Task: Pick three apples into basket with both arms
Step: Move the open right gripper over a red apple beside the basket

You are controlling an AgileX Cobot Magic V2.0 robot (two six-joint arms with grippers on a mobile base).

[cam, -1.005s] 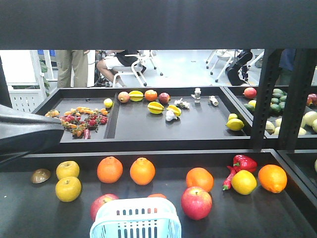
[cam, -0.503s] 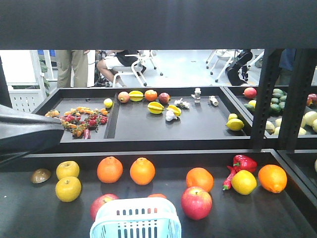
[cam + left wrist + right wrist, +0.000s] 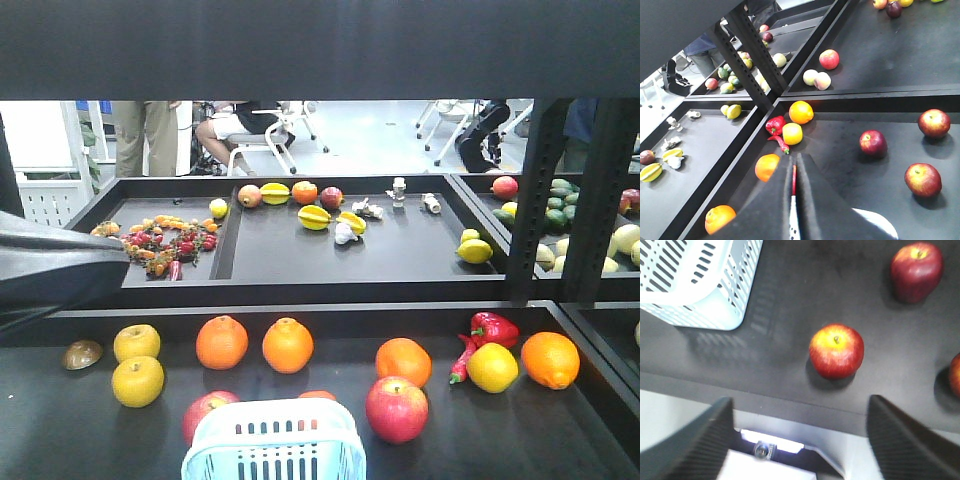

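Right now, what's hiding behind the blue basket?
Behind the basket, a red apple peeks at its left corner, and something orange shows over its rim. The basket covers the rest of both, so I can't name the orange thing.

Left gripper closed, right gripper spread wide — one arm in the front view.

The left arm [image 3: 50,272] reaches in from the left edge of the front view as a bulky silver-grey link, lying roughly level. In its wrist view the left gripper [image 3: 793,167] points forward and down, its two black fingers [image 3: 815,200] drawn together with only a thin slit between them. The right gripper [image 3: 800,405] faces straight down — its dark ribbed fingers [image 3: 700,435] stand far apart, one at each lower corner of its wrist view.
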